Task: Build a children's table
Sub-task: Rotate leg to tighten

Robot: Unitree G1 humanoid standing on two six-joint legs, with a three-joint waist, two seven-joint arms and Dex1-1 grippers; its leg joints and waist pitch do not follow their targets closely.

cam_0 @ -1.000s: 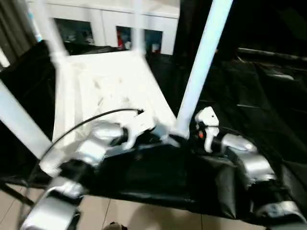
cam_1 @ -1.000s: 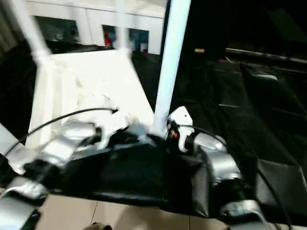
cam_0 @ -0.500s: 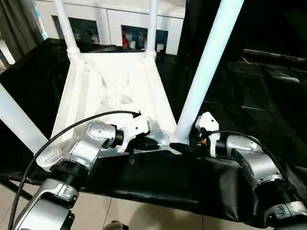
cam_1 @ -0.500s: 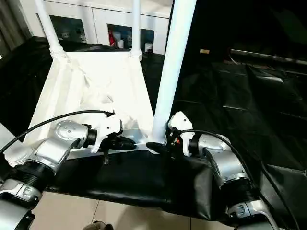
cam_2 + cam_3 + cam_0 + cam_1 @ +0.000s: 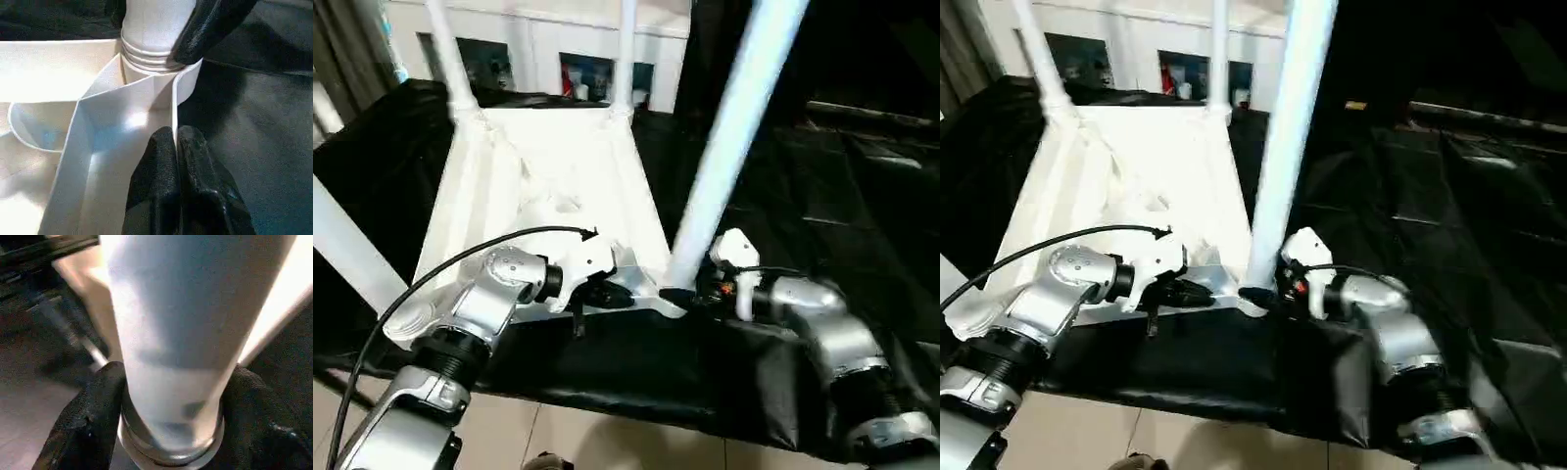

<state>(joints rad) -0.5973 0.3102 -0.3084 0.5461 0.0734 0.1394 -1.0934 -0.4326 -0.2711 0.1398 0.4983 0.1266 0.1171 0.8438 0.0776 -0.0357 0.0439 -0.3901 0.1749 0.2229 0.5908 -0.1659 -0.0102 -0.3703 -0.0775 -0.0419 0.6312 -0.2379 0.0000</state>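
Observation:
The white tabletop (image 5: 548, 166) lies underside up on a black-covered surface, with white legs standing in its corner sockets. My left gripper (image 5: 176, 142) is shut on the thin rim of the tabletop beside the near right socket. The near right leg (image 5: 724, 147) rises steeply from that socket. My right gripper (image 5: 171, 401) holds the base of this leg, with one black finger (image 5: 83, 421) against each side just above the threaded collar. In the head views the two grippers (image 5: 625, 294) (image 5: 677, 294) sit close together at that corner.
Two more legs (image 5: 445, 49) (image 5: 626, 49) stand at the far corners and another leg (image 5: 347, 245) at the near left. A white cabinet with glass doors (image 5: 538, 54) is behind. Black cloth (image 5: 822, 176) spreads to the right; tiled floor (image 5: 558, 441) lies below the near edge.
My right gripper's fingers have drawn in around the base of the near right leg. The head camera has shifted a little. My left gripper keeps its hold on the rim.

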